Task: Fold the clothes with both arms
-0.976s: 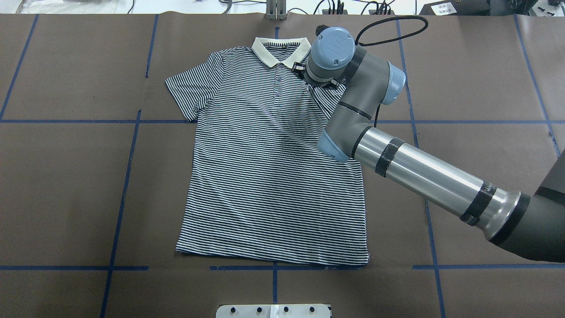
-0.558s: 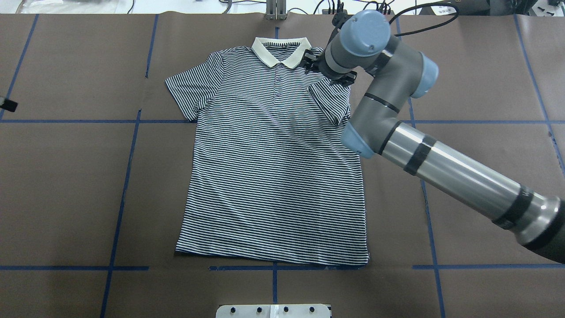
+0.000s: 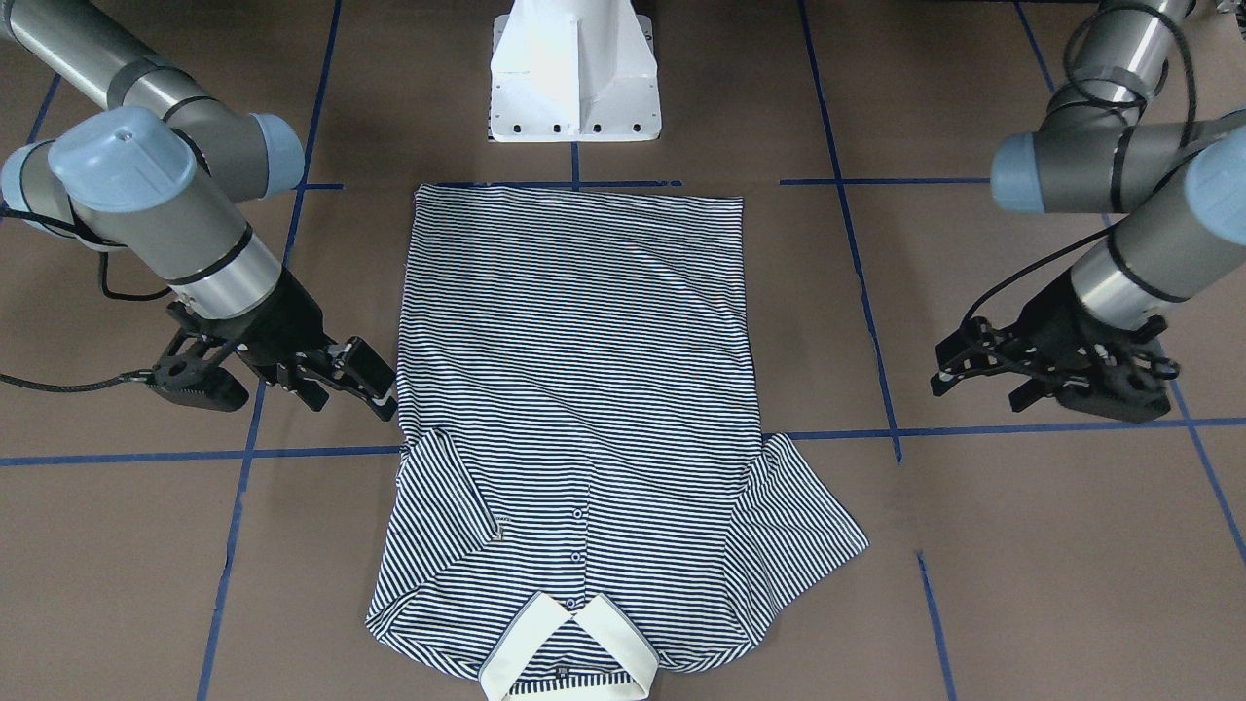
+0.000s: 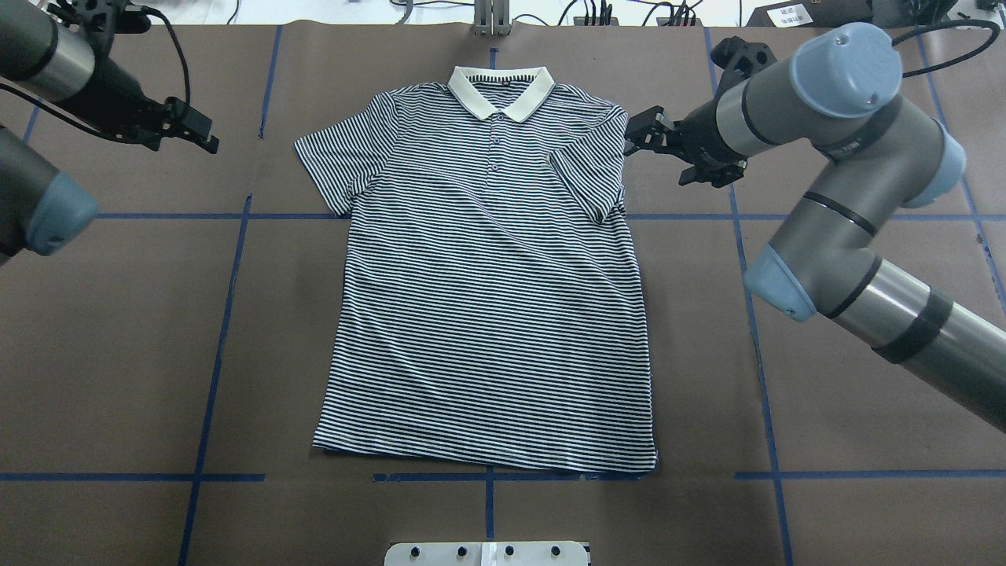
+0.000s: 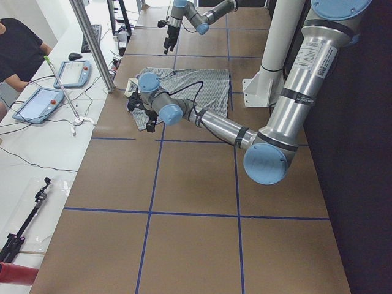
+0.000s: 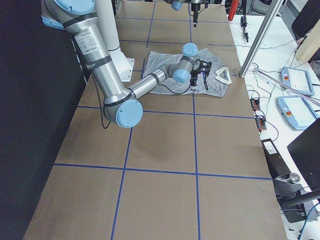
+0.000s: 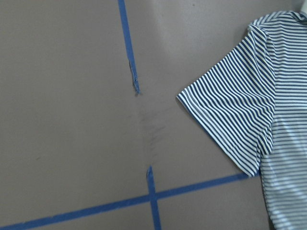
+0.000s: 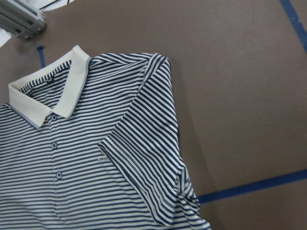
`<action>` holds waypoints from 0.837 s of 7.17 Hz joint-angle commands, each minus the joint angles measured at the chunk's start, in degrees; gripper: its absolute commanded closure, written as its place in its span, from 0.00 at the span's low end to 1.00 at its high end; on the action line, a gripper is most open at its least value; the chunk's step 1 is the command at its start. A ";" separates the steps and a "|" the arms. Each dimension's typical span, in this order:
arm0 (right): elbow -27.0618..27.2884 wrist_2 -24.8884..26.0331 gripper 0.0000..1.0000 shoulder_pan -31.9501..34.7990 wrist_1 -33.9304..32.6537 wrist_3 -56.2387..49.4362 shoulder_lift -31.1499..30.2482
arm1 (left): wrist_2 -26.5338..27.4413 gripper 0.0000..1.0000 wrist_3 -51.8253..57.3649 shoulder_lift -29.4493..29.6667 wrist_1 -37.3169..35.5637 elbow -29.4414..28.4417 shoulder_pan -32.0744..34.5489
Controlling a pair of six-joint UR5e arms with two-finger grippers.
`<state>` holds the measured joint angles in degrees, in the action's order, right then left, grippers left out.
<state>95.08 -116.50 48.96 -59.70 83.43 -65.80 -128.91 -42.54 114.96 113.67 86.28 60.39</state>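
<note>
Since a second ago, my right claw (image 4: 646,135) has backed off the polo shirt (image 4: 487,299); the left claw (image 4: 192,130) has entered at upper left. Both released, empty. Shirt flat mid-frame on the surface (image 4: 118,330). Frame-right sleeve (image 4: 589,177) is folded in. Next, likely: pinch the frame-left sleeve (image 4: 334,161) at its hem and mirror it smoothly.

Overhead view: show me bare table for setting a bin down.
Widest: left of the shirt, from its sleeve to the near tape line. Narrower: between the shirt's right edge and the right arm. Crowded: beside the folded sleeve, where that arm's jaws hover, and the far-left corner by the left arm.
</note>
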 commanded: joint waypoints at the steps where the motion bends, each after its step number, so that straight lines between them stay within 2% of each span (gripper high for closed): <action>1: 7.29 -1.36 0.00 0.61 0.11 -0.02 -7.73 | 2.61 0.02 -7.52 6.40 8.89 -11.52 -3.16; 3: 7.75 -1.09 0.00 0.70 0.28 -0.11 -9.25 | 2.70 0.10 -10.01 10.79 11.58 -18.31 -4.31; 6: 8.55 -0.65 0.00 1.23 0.28 -0.11 -10.39 | 12.77 0.15 -10.46 17.21 12.54 -27.02 -6.15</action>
<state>103.52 -117.33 50.17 -59.42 83.32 -75.80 -120.20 -52.83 129.70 125.89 62.68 55.28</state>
